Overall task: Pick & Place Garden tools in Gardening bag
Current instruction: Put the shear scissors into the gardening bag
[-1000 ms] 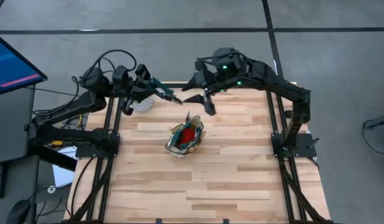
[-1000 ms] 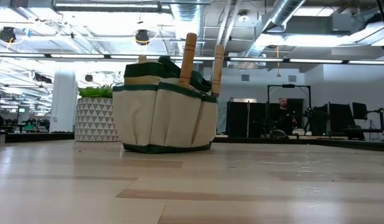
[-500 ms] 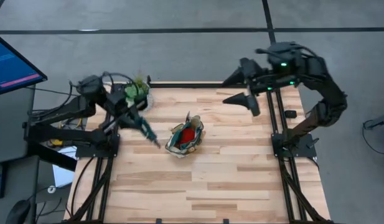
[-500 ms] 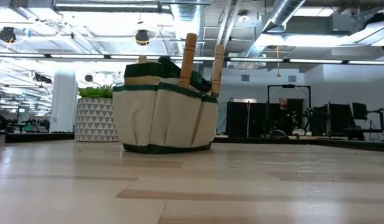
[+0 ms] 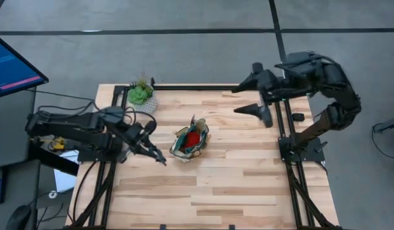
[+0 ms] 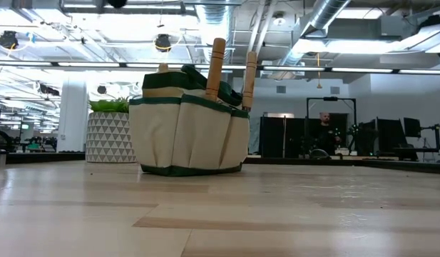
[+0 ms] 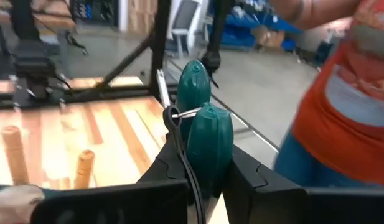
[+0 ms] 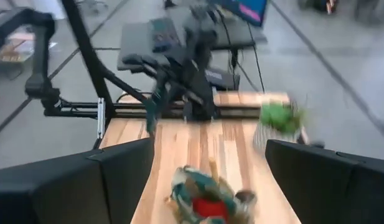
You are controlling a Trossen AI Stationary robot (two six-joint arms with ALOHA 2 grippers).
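Observation:
The olive and beige gardening bag [image 5: 190, 142] stands on its base at the table's middle, with a red item inside and two wooden tool handles [image 6: 216, 64] sticking up out of it. My left gripper [image 5: 152, 145] is just left of the bag and shut on teal-handled pruning shears [image 7: 204, 130]. My right gripper [image 5: 251, 99] hangs open and empty over the table's far right corner. The bag also shows in the right wrist view [image 8: 204, 196]. My left gripper pinches the shears between its two fingers [image 7: 173, 168], and the teal handles [image 7: 207, 140] stick out forward past the fingertips. The fingers hide the part they are on. In the high view the shears point slantwise toward the table's near right [image 5: 161, 158], clear of the table.
A green plant in a whitish patterned pot [image 5: 142, 97] stands at the far left corner. A person in an orange shirt [image 7: 347, 106] shows beyond the table in the left wrist view. Bare wood lies on the table's near half [image 5: 209, 191].
My left gripper has carried the shears from beside the plant pot toward the near edge, turning about, and is now left of the bag. My right gripper has drawn back from the table's far middle toward the right edge. The bag has stayed put.

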